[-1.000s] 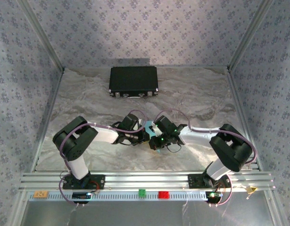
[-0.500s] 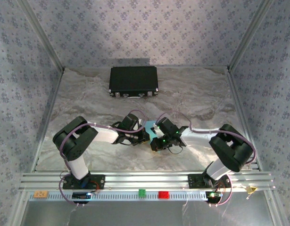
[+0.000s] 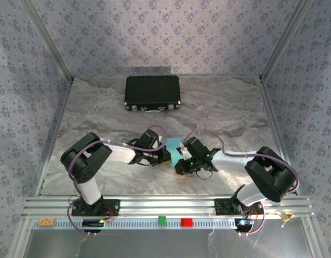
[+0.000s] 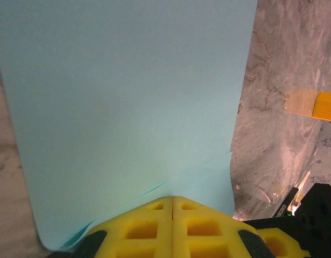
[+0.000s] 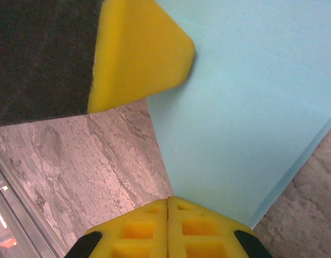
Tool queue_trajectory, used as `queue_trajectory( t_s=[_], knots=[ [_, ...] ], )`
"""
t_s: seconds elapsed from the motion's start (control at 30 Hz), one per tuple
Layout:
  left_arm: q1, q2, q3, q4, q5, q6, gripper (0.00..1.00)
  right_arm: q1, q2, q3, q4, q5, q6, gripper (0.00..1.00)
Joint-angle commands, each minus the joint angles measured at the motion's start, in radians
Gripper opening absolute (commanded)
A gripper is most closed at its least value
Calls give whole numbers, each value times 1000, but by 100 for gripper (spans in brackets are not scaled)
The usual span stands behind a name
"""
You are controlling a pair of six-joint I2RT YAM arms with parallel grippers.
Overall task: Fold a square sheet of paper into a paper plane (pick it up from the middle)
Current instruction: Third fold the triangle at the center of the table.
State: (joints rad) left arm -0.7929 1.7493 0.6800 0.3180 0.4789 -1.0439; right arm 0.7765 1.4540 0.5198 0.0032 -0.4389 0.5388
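Note:
The square sheet of paper is light blue and sits between my two wrists at mid-table. In the left wrist view it spreads wide, and my left gripper is shut on its near edge, with small creases running out from the pinch. My left gripper reaches in from the left. My right gripper is shut, its tips meeting the near corner of the paper; I cannot tell if paper lies between them. One of the left fingers touches the sheet's near edge. My right gripper lies just right of the left one.
A black case lies at the back of the marbled table. A small red block and a green block sit on the front rail. Patterned walls close in both sides.
The right arm's elbow has swung out to the right and its gripper has slid a little nearer along the paper. The left arm has stayed put.

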Motion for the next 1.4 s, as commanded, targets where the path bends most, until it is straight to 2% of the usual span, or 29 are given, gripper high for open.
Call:
queue_trajectory(
  t_s=[0.0,0.5,0.67,0.87,1.17,1.37],
  knots=[
    [0,35,-2,-61,-45,21,0,-5,-23,-52,-27,-10,37,7],
    [3,41,-4,-52,-43,21,0,-16,-145,-158,-30,26,82,7],
    [1,36,-7,-51,-42,22,0,-17,-188,-149,-67,41,81,8],
    [1,24,-7,-55,-43,28,0,-16,-261,-70,-110,2,76,7],
    [0,30,-2,-50,-40,28,0,-18,-84,80,-87,2,49,7],
    [0,29,-1,-47,-40,29,0,-28,5,79,-91,16,57,6]
  ],
)
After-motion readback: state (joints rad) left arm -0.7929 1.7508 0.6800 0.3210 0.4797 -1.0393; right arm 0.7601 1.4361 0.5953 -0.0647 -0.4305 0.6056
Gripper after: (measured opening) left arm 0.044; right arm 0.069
